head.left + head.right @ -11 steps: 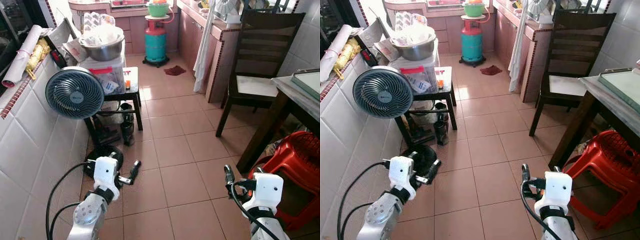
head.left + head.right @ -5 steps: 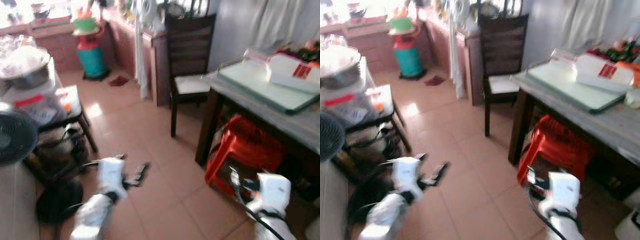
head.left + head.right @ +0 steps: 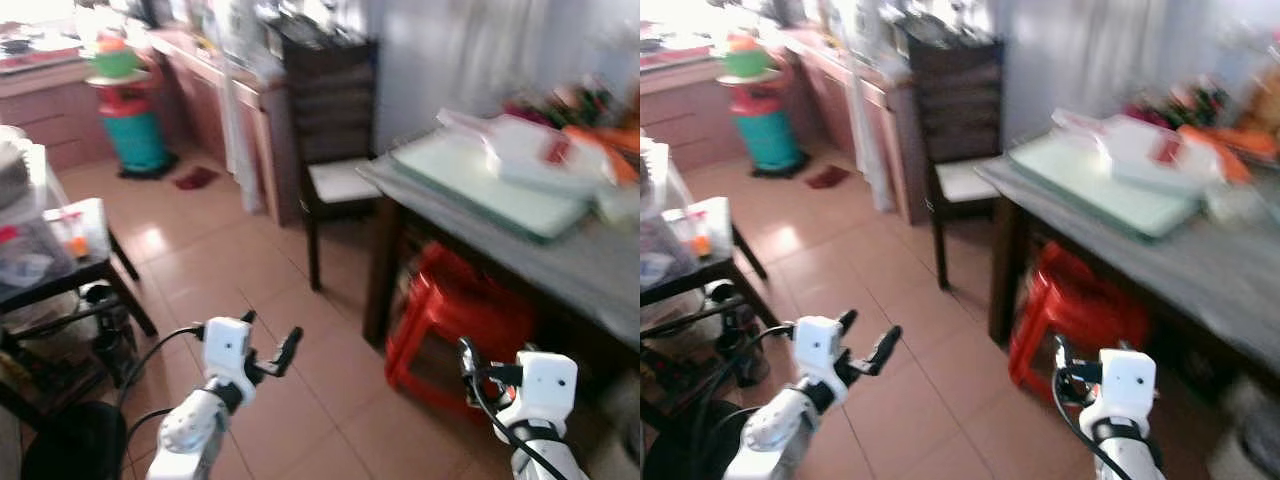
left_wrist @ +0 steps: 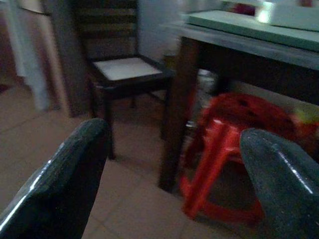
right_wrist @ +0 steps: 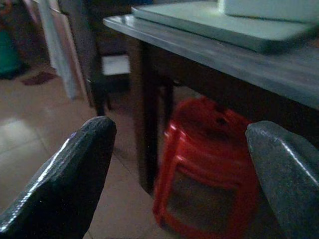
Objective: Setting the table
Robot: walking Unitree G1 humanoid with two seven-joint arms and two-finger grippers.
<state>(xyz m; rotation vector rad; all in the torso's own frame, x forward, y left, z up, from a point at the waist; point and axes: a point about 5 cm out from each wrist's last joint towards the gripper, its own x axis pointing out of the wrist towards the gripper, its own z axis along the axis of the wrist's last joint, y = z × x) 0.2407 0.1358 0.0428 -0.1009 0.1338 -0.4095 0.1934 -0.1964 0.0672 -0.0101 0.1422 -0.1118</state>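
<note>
Table point(image 3: 560, 255): stands ahead and to the robot's right, long edge running away from the camera, pale green board point(image 3: 490, 180) on top.
Stool point(image 3: 460, 315): red, tucked beneath it.
Left gripper point(image 3: 272, 352): spread wide, empty, over floor tiles.
Right gripper point(image 5: 174, 164): fingers parted, empty, aimed under the tabletop.
Nearer arm: the right, judging by position.
Focus: motion-blurred.

A table point(image 3: 560, 250) stood to the right, with a board point(image 3: 490, 185) lying on it and a stool point(image 3: 455, 320) tucked underneath. A chair point(image 3: 330, 150) stood behind the table's near corner, against the counter point(image 3: 215, 90). To the left was a low stand point(image 3: 60, 275), and a gas cylinder point(image 3: 130, 130) stood far behind it.
</note>
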